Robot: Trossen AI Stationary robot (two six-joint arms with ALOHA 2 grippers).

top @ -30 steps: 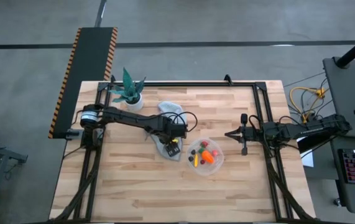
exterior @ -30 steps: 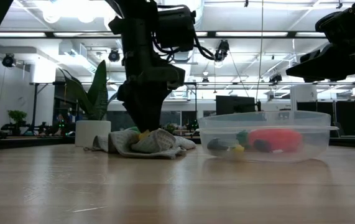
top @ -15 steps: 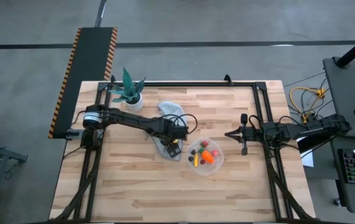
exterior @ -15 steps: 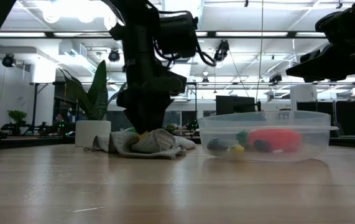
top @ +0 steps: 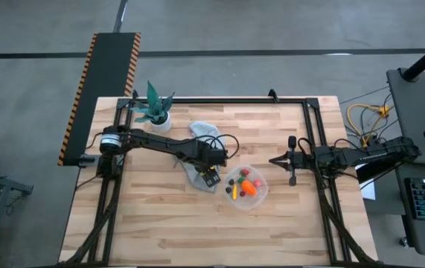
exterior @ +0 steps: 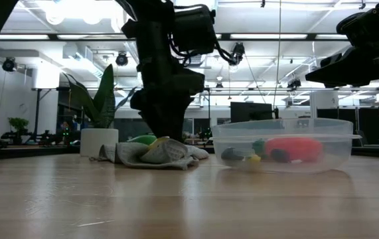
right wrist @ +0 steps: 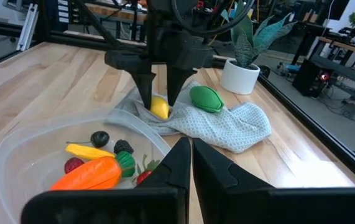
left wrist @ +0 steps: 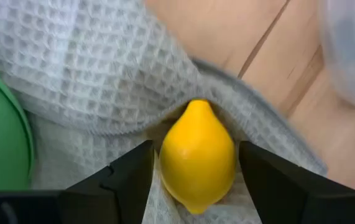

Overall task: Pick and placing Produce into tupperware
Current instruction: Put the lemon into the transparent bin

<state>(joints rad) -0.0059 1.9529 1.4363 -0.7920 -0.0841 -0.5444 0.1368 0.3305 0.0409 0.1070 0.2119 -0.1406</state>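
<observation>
My left gripper (top: 212, 179) is open and points down over the grey cloth (top: 201, 160). Its fingers stand close on either side of the yellow lemon (left wrist: 196, 155) (right wrist: 159, 107), with thin strips of cloth showing between. The lemon lies in a fold of the cloth. A green piece (right wrist: 205, 98) (left wrist: 0, 130) rests on the cloth beside it. The clear round tupperware (top: 246, 186) (exterior: 282, 146) stands to the right of the cloth. It holds the orange carrot (right wrist: 90, 174), a yellow sliver (right wrist: 87, 151) and dark and red berries. My right gripper (top: 275, 160) is shut and waits near the table's right edge.
A potted plant in a white pot (top: 155, 108) (right wrist: 242, 68) stands at the table's far left, behind the cloth. A black frame rail (top: 309, 126) runs along the right edge by the right arm. Bare wood (top: 167, 223) lies toward the near edge.
My left gripper has shifted a little toward the table's right, nearer the tupperware, staying low over the cloth. In the low view the green piece now shows behind the cloth, left of the gripper.
</observation>
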